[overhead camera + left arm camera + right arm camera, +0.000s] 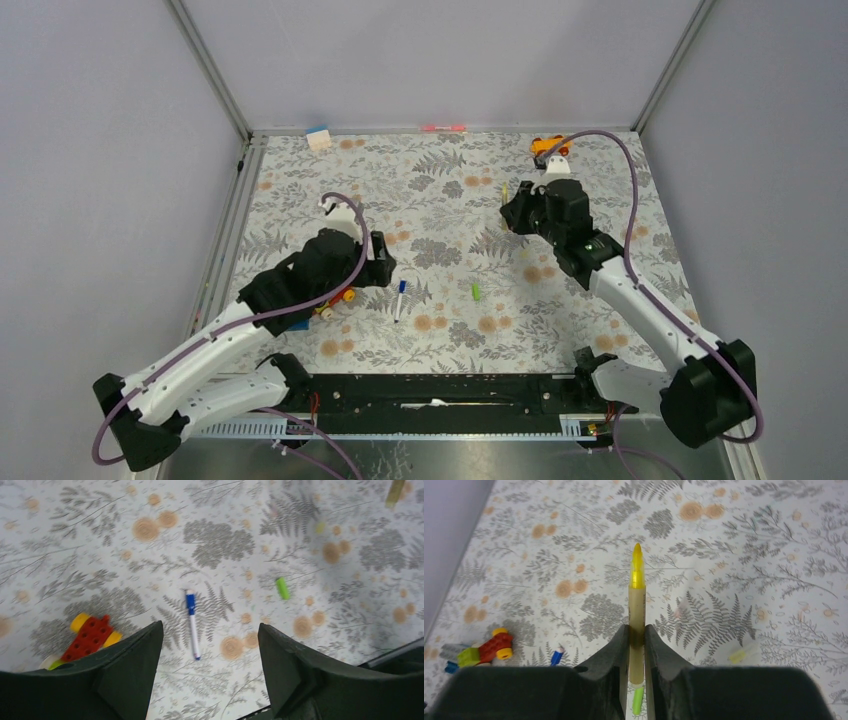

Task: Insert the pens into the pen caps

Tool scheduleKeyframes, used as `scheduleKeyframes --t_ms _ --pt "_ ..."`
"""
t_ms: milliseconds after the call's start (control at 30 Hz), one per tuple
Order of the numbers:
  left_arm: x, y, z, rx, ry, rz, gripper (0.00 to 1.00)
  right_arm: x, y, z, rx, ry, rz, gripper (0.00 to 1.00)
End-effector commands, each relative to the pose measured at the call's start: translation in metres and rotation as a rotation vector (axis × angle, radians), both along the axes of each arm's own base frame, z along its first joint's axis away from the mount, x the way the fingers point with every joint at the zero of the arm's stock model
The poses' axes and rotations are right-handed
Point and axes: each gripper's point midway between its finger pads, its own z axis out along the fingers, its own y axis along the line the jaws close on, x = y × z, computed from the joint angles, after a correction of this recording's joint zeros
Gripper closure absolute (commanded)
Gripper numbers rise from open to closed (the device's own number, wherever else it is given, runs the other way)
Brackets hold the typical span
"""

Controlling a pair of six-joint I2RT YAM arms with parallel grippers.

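The left gripper (210, 630) hovered near-left, jaws apart. The right wrist view alone made plain the right gripper (636, 630) clamped on the yellow pen (637, 600), far right. The left wrist view showed the blue-ended white pen (192, 625) lying mid-table, with the lime green cap (282, 588) to its right.

The fingers (611, 652) look matt dark plastic, the yellow pen (637, 605) smooth plastic.

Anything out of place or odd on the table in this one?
Nothing spilled or broken. The pink pen lies at the far edge, well apart from the blue-tipped pen and green cap mid-table.
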Motion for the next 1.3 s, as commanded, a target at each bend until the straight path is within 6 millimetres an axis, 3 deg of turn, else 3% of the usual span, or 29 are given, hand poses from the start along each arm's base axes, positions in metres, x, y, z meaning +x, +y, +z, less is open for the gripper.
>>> scheduleKeyframes --t_ms 0,333,667,1033,1267 --pt "0.014 -0.052 0.054 -0.207 -0.081 -0.119 0.26 -0.016 0.011 0.042 0.063 -0.157 0.115 1.00" --pt "0.014 -0.124 0.108 -0.424 -0.108 -0.361 0.30 -0.081 0.030 0.079 0.206 -0.390 0.378 1.00" --pt "0.000 -0.160 0.142 -0.556 -0.138 -0.542 0.36 -0.112 0.044 0.093 0.283 -0.407 0.526 1.00" --pt "0.001 -0.187 0.145 -0.558 -0.124 -0.579 0.44 -0.131 0.055 0.096 0.327 -0.394 0.642 1.00" --pt "0.002 -0.197 0.143 -0.560 -0.113 -0.586 0.56 -0.140 0.057 0.100 0.337 -0.402 0.687 1.00"
